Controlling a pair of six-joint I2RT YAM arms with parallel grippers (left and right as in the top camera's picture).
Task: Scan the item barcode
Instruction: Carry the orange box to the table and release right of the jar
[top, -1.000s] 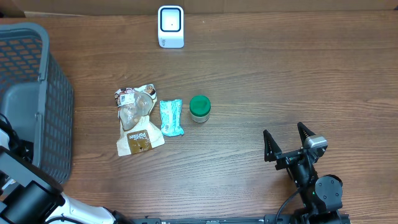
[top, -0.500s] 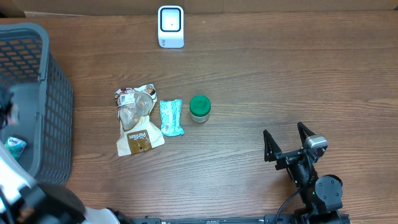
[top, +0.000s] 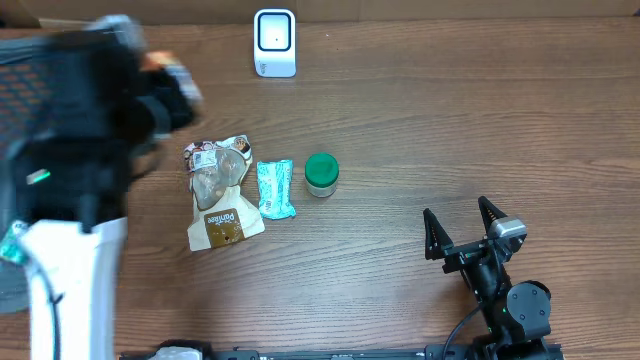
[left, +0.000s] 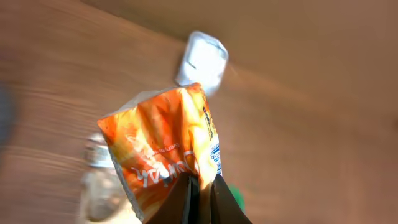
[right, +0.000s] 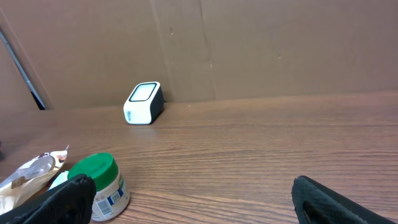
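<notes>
Looking from overhead, the left arm (top: 80, 140) is a big dark blur over the left part of the wooden table (top: 450, 120). At its far end a small part of the orange packet (top: 160, 62) shows. How the fingers stand there I cannot tell in this view. The white scanner (top: 274, 42) stands at the far edge, to the right of the orange packet and apart from it. Near the middle lie a brown snack bag (top: 220, 195), a teal packet (top: 275, 188) just right of it, and a green-lid jar (top: 321, 173) just right of the teal one. The right gripper (top: 463, 238) is at the near right, well apart from all items, with its fingers spread wide and nothing between them.

From the left wrist, the left gripper (left: 203, 183) has its fingers (left: 186, 202) clenched on the lower edge of the orange packet, which rises above them, off the table. A strip of barcode shows on the packet's right edge. The scanner (left: 202, 59) is beyond the packet's top, a little blurred.

From the right wrist, both dark fingers (right: 62, 202) sit in the lower corners, released and grasping nothing. The scanner (right: 144, 102) stands left of centre, before a cardboard wall (right: 249, 50). The green-lid jar (right: 99, 180) is near left, with the brown snack bag (right: 31, 174) left of it.
</notes>
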